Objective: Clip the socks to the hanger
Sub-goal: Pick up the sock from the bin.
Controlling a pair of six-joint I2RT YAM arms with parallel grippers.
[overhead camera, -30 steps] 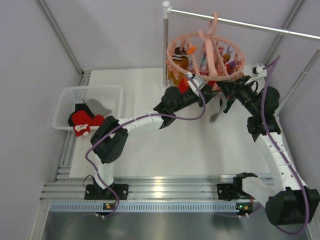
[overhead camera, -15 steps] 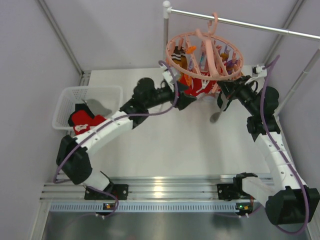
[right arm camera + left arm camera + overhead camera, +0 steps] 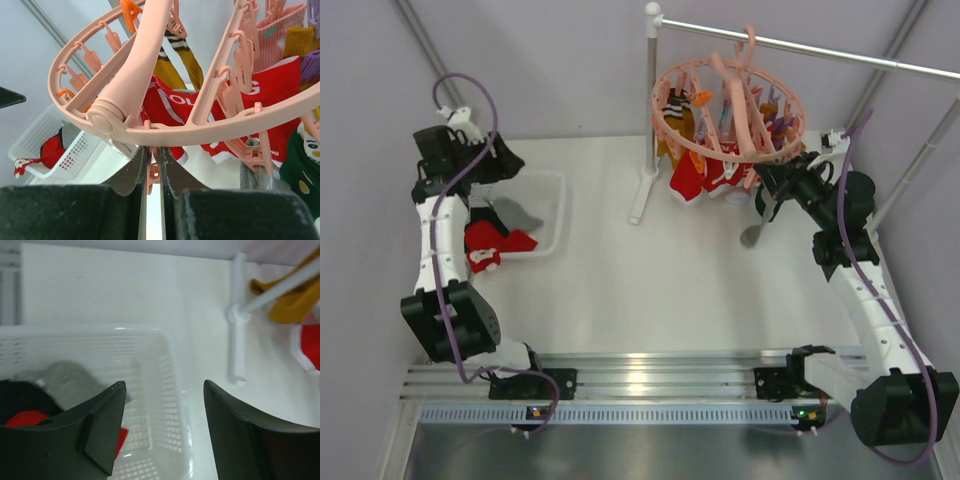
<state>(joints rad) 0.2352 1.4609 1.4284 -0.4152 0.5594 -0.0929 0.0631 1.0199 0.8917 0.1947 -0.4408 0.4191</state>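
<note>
The salmon-pink hanger (image 3: 725,105) hangs from the rail. Red socks (image 3: 705,178) and a mustard sock (image 3: 678,125) are clipped on it, and a grey sock (image 3: 752,232) dangles at its near right. My right gripper (image 3: 767,186) is under the ring, and in the right wrist view it (image 3: 154,150) is shut on a pink clip (image 3: 153,172) below the hanger (image 3: 165,132). My left gripper (image 3: 512,165) is open and empty above the white basket (image 3: 563,210). The basket holds a grey sock (image 3: 65,380) and a red sock (image 3: 488,245).
The grey rail's white pole (image 3: 648,110) stands on its foot (image 3: 237,347) between basket and hanger. A dark green sock (image 3: 300,170) hangs at the hanger's right. The basket wall (image 3: 165,390) lies right under my left fingers.
My left arm has swung from the hanger to the far left, above the basket, and left a red sock hanging on the hanger. The right arm has not moved.
</note>
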